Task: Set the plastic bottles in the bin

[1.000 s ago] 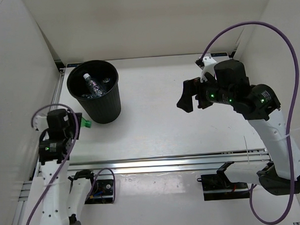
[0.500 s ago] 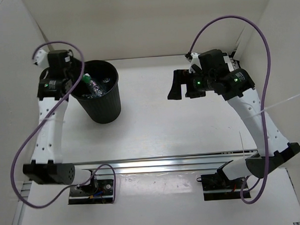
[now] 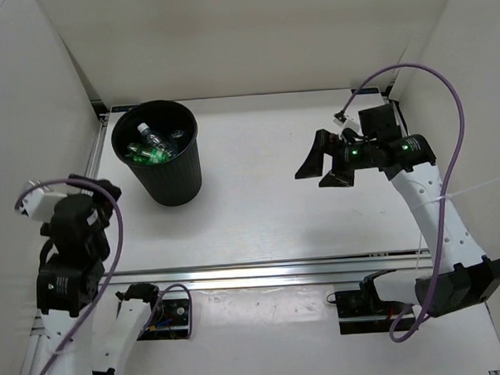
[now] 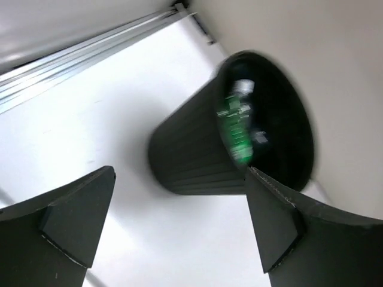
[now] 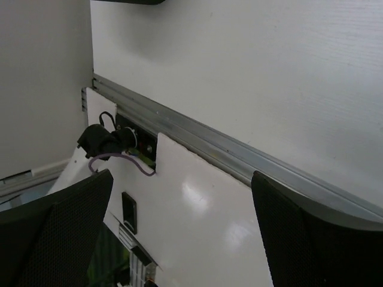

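Observation:
The black bin (image 3: 168, 184) stands at the far left of the table. Inside it lie the plastic bottles: a green one (image 3: 148, 153) and clear ones with white caps (image 3: 153, 137). In the left wrist view the bin (image 4: 191, 161) is blurred, with the green bottle (image 4: 237, 131) showing through its mouth. My left gripper (image 4: 179, 173) is open and empty, back from the bin at the near left. My right gripper (image 3: 320, 168) hangs open and empty over the right half of the table, far from the bin. In the right wrist view the right gripper (image 5: 182, 174) has nothing between its fingers.
A metal rail (image 3: 279, 273) runs across the table's near side, also seen in the right wrist view as the rail (image 5: 239, 155). White walls close the left, back and right. Two black boxes (image 3: 169, 314) with cables sit below the rail.
My left gripper opened at the bin's rim and the green bottle dropped inside. The left arm then swung back to the near left. My right arm came down a little and its gripper turned.

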You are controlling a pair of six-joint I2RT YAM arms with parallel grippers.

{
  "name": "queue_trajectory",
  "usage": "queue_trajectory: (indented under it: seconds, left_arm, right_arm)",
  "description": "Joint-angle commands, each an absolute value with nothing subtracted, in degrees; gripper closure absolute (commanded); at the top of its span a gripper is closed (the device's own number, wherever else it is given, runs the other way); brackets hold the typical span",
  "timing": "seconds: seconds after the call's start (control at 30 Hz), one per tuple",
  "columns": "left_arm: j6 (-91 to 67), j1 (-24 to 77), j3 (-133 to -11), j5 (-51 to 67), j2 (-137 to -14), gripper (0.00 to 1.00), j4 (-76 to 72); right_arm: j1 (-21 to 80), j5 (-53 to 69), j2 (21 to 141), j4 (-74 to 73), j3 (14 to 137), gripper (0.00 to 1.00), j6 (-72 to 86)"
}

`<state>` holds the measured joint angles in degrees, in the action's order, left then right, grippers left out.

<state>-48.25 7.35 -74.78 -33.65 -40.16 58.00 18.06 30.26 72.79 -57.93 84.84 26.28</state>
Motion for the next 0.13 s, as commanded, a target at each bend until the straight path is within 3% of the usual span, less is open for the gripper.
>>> queue_trajectory:
  seconds: [0.0, 0.1]
  left_arm:
    - [-48.08, 7.56, -65.67, -37.44, -37.37, 0.00, 64.68]
    - [-48.08, 7.56, -63.37, -41.98, -36.83, 0.00, 68.72]
  right_arm:
    - [14.17, 37.52, 67.77, -52.74, 81.40, 0.00, 26.55]
    - [11.62, 34.47, 63.12, -48.87, 78.84, 0.00, 27.77]
